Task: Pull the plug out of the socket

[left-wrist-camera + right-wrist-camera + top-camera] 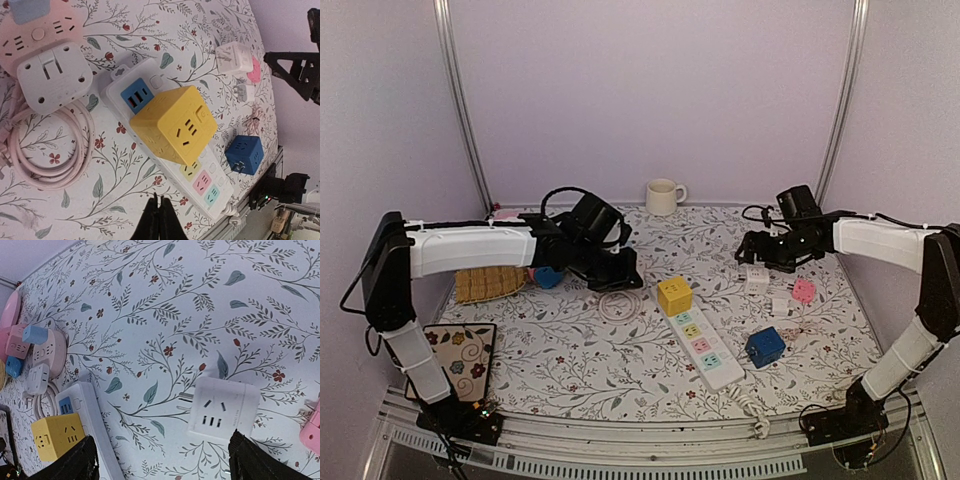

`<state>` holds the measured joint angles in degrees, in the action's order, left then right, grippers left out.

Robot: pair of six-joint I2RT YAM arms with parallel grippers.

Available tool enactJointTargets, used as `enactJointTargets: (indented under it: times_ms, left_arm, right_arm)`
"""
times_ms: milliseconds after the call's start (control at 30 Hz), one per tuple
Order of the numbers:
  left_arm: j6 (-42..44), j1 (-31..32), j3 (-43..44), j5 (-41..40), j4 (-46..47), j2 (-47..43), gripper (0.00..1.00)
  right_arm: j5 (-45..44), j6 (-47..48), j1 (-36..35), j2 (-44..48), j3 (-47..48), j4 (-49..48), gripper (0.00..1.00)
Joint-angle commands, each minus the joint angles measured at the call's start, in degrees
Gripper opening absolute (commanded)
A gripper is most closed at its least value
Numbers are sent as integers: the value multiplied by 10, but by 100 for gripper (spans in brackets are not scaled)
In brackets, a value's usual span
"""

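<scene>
The plug, a yellow cube adapter (674,296) (175,125) (57,436), sits plugged into the far end of the white socket strip (712,358) (116,87) (92,407) in the middle of the table. My left gripper (625,274) (159,202) is shut with nothing in it, just left of the yellow cube and apart from it. My right gripper (752,250) (167,462) is open wide over a white adapter (756,279) (222,410) at the right, holding nothing.
A blue cube adapter (764,346) (245,154) lies right of the strip. A pink adapter (803,291) and a small white plug (780,303) lie at the right. A coiled pink cord (618,303) (50,155), a woven mat (490,283) and a mug (663,196) are around.
</scene>
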<state>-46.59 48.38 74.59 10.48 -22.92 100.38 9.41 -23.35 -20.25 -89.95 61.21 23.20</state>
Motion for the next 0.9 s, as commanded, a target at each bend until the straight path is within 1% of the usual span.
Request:
enactJointTargets:
  times_ms: [0,333,500,733,867]
  left_arm:
    - [0,0,16,9,14,7,2]
    - [4,1,28,15,13,21,6]
    - [-1,1,35,-3,1,22,7]
    - [-14,-9,14,-14,-10,9,7]
    - [-19,-15,1,-18,-7,-2,8]
  right_arm:
    - [-48,15,-52,11,23,27,92]
    - [-69,6,-148,-15,52,33,92]
    - [-87,3,-200,-43,77,44,92]
    - [-127,15,-263,-101,151,76,92]
    - [-147,20,-282,-142,190,99,92]
